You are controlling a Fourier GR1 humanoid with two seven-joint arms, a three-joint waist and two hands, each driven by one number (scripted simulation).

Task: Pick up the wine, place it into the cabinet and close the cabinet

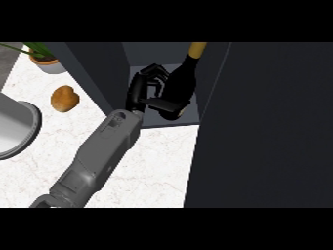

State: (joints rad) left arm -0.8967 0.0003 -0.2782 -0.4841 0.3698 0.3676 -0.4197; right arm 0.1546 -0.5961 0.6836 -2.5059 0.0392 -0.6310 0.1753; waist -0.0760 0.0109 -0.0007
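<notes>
In the head view, the wine [181,83] is a dark, nearly black bottle with a gold-capped neck, held at the cabinet [270,127] opening over its grey floor, its long axis running from the base nearest the robot up to the neck at the far end, tilted slightly right. One hand [146,90], on a grey forearm rising from the lower left, has its fingers and thumb curled round the bottle's lower body from the left; which arm it is cannot be told. The opening is narrow, walled by a dark panel on the left and the broad dark door on the right, while the marble counter [155,166] lies open nearer, with a potato [64,98], a potted plant [46,61] and a grey round vessel [3,129] to the left.
</notes>
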